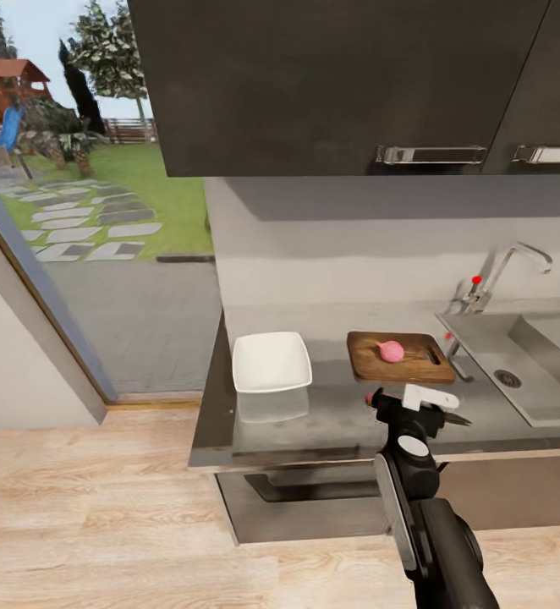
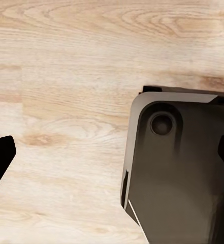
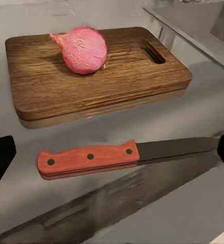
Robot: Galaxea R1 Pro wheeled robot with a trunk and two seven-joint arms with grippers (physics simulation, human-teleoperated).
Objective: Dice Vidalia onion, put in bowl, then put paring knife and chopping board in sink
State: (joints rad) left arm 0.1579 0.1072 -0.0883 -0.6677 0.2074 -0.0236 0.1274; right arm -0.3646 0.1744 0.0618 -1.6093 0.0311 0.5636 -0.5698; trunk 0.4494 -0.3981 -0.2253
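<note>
Your right gripper [image 1: 415, 404] hangs over the front part of the grey surface [image 1: 331, 423], just in front of the chopping board [image 1: 398, 365]. In the right wrist view its dark fingertips [image 3: 1, 160] stand wide apart at the two edges of the picture, with nothing between them but the paring knife [image 3: 127, 155] lying flat below. The knife lies on the surface, its orange-red handle toward the bowl side and its dark blade pointing toward the sink [image 1: 525, 355]. It lies near the board's front edge and apart from it.

The Vidalia onion [image 3: 82, 49] sits whole on the chopping board, on the half away from the handle slot. The white bowl [image 1: 270, 361] stands on the same surface, beside the board on the side away from the sink.

In the left wrist view, your left gripper [image 2: 112, 157] points down at the wooden floor [image 2: 66, 76] beside the robot's dark base [image 2: 178, 173]. Its fingertips [image 2: 0, 155] are spread and hold nothing.
</note>
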